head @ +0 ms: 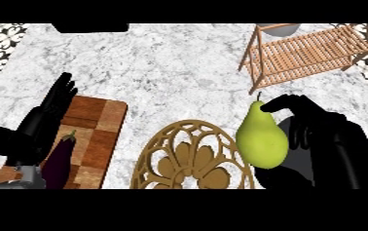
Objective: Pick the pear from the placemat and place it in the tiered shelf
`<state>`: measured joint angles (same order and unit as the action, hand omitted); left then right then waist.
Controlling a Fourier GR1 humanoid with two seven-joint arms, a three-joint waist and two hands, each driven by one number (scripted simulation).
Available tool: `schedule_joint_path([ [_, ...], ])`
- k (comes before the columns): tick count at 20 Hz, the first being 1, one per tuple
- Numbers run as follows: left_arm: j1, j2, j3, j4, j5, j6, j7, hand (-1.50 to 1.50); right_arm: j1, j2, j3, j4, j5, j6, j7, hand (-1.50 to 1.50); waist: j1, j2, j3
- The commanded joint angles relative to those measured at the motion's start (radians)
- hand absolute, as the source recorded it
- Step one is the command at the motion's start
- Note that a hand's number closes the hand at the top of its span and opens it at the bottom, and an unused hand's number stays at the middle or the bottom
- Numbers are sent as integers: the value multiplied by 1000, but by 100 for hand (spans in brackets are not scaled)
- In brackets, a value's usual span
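A: Where is the pear [262, 136] being held?

B: Near right, beside the placemat [191, 157], it is being clasped by the right hand [316, 127], fingers curled round its slippery, bruisable belly. The left hand [45, 120] is being rested, fingers straight. The tiered shelf [305, 54] is being left far right.

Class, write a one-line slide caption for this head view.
Right hand holds the pear beside the placemat, shelf ahead; left hand rests open by the eggplant.

The right robot hand [316, 132] curls round a pear [262, 137]; the left robot hand [45, 115] rests open, fingers up.
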<state>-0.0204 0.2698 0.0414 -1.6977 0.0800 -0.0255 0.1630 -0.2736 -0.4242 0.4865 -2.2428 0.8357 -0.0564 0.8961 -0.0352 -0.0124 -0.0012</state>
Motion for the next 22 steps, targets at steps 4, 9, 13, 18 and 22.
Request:
schedule_joint_path([
  [4, -29, 32, 46, 35, 29, -68, -13, 0, -161, 67, -168, -78, -61, 165, 139, 150, 38, 12, 0],
  [9, -39, -50, -22, 28, -54, -12, -30, 0, -286, 92, -300, 25, -127, 234, 102, 150, 38, 12, 1],
  [13, -59, -28, 6, 33, -26, -38, 3, 0, -379, 142, -378, 169, -166, 141, 19, 150, 44, 14, 1],
  [18, -66, -38, -20, -6, -36, -30, 29, 0, -416, 384, -500, 114, -365, -77, 43, 150, 66, 20, 5],
  [22, -63, -43, 3, 26, -22, -36, 1, 0, -504, 343, -642, 255, -500, -85, -66, 150, 49, 17, 2],
])
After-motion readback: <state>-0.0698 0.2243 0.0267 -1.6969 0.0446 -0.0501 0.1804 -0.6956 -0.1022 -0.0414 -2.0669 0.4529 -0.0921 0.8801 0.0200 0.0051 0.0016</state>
